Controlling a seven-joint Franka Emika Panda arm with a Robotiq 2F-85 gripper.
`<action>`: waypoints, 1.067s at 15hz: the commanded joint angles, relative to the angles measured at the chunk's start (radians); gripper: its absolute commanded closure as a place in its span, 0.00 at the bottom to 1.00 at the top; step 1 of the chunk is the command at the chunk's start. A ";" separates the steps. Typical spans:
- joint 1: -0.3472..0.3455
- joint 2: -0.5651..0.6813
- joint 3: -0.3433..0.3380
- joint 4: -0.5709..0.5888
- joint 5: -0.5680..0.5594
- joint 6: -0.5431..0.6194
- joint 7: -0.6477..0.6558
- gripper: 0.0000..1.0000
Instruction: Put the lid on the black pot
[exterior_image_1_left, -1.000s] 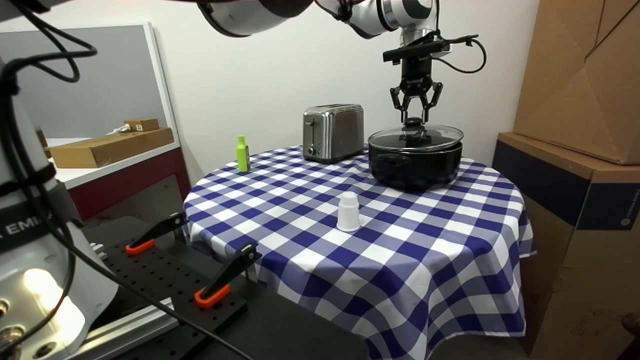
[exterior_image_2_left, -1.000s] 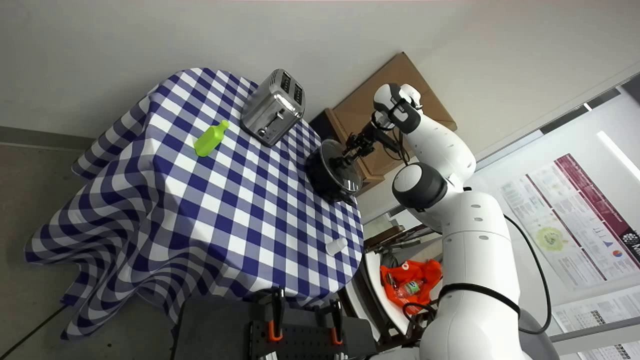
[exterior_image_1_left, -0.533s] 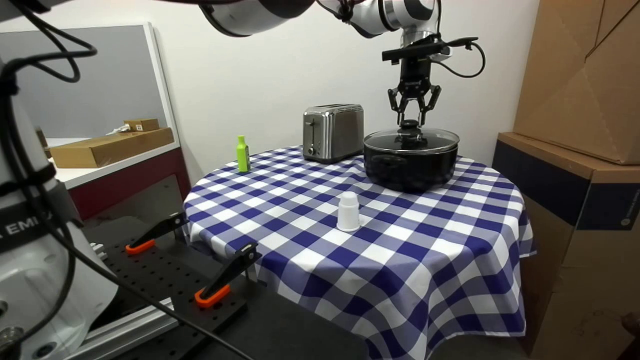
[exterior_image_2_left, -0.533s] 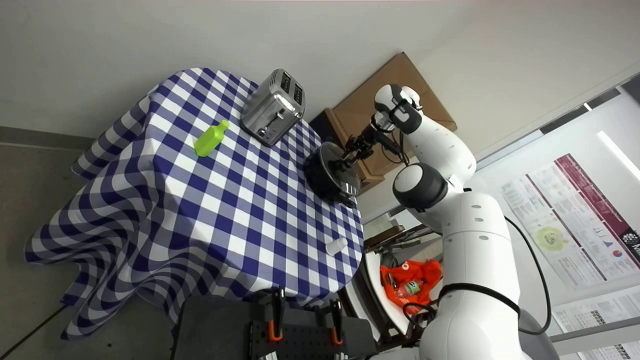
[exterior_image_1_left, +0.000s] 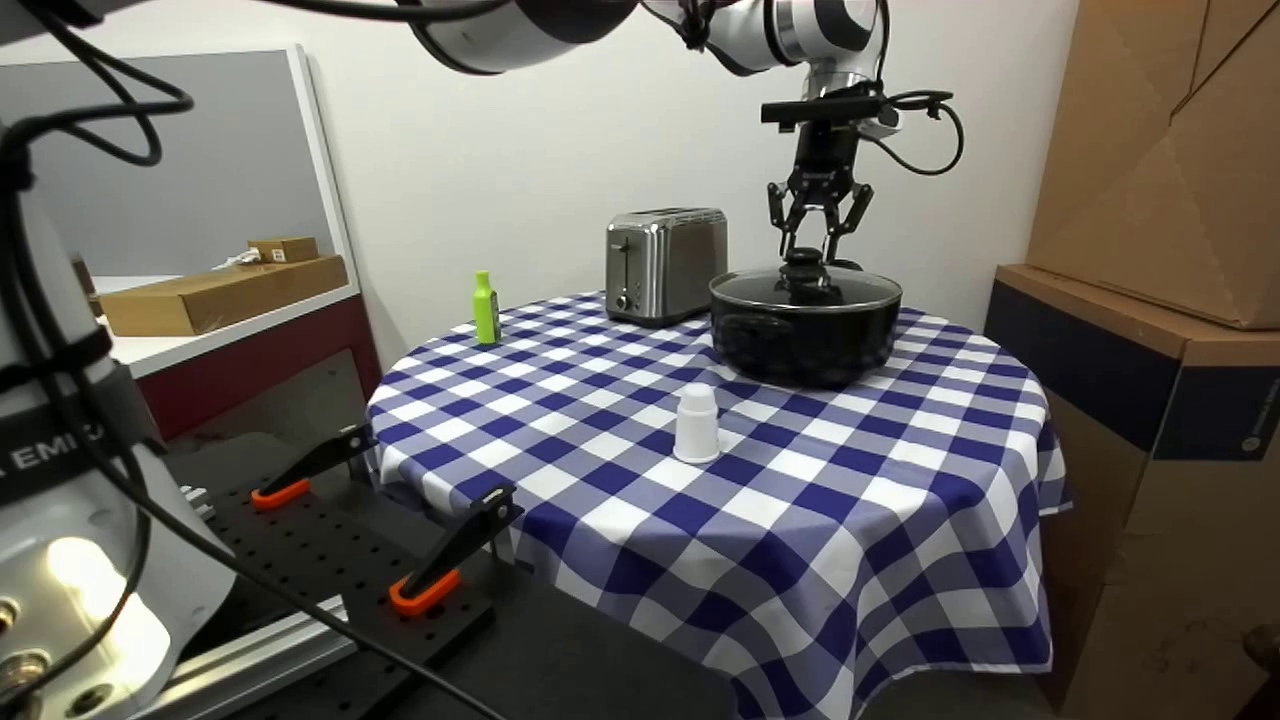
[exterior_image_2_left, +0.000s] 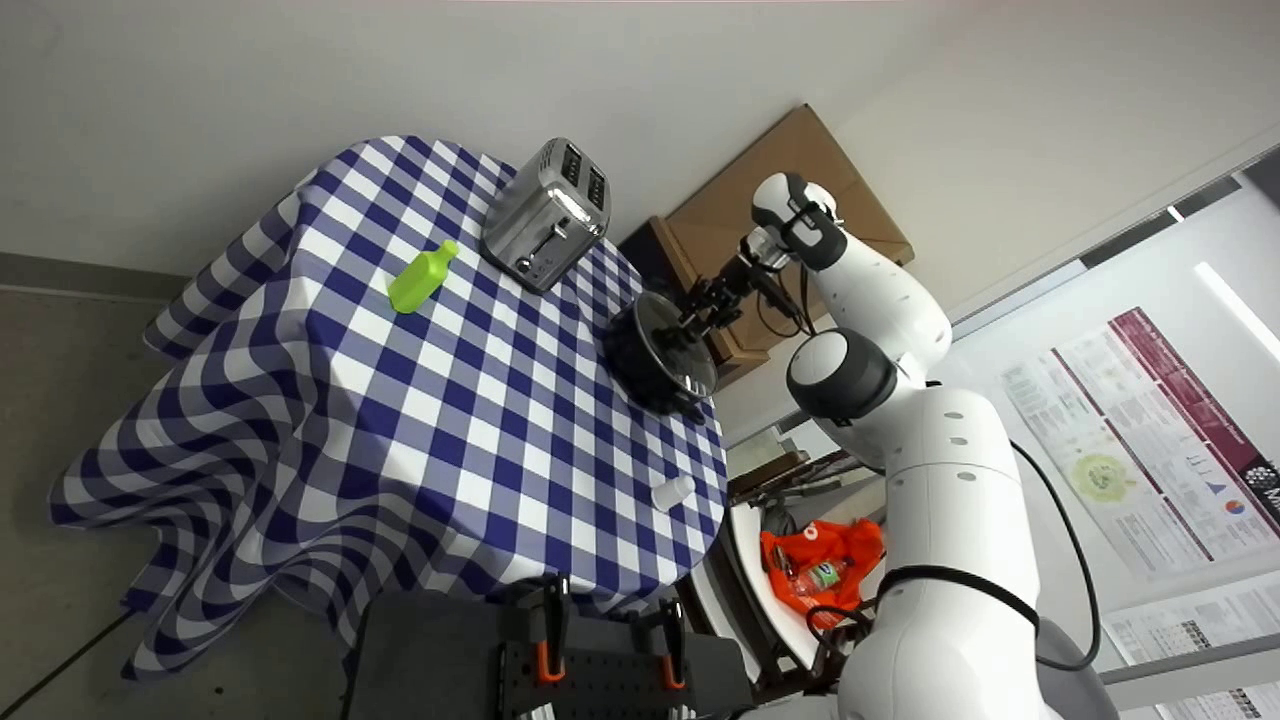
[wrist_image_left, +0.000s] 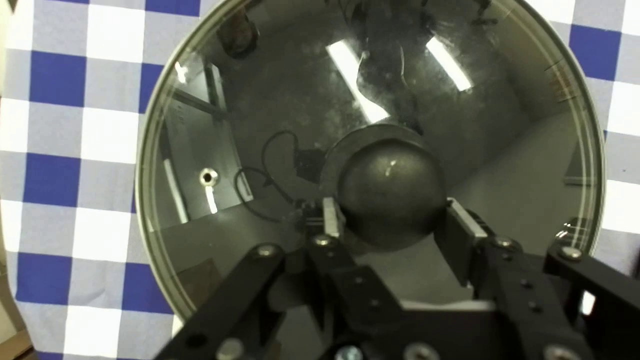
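Observation:
The glass lid (exterior_image_1_left: 850, 287) lies level on the rim of the black pot (exterior_image_1_left: 805, 345), which stands at the back right of the table; in an exterior view both the lid (exterior_image_2_left: 692, 368) and the pot (exterior_image_2_left: 630, 358) also show. In the wrist view the lid (wrist_image_left: 280, 110) fills the middle and the pot beneath is hidden. My gripper (exterior_image_1_left: 810, 252) is over the lid, tilted a little. In the wrist view its fingers (wrist_image_left: 390, 215) press on both sides of the round dark knob. I can see the lid's far edge in an exterior view.
A silver toaster (exterior_image_1_left: 667, 268) stands left of the pot. A green bottle (exterior_image_1_left: 486, 308) is farther left, and a white cup (exterior_image_1_left: 697, 425) is in front. Cardboard boxes (exterior_image_1_left: 1140, 400) stand beyond the table's right edge, and a wall is behind.
The lid was tilted on the pot one second ago and now lies level. My gripper, the lid and the pot have shifted left and slightly down in an exterior view. The gripper has tilted.

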 joint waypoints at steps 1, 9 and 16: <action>-0.012 0.004 0.022 0.023 0.032 -0.079 -0.007 0.22; -0.002 -0.053 0.000 0.007 0.011 -0.040 0.027 0.00; 0.026 -0.140 0.002 0.012 0.013 -0.024 0.062 0.00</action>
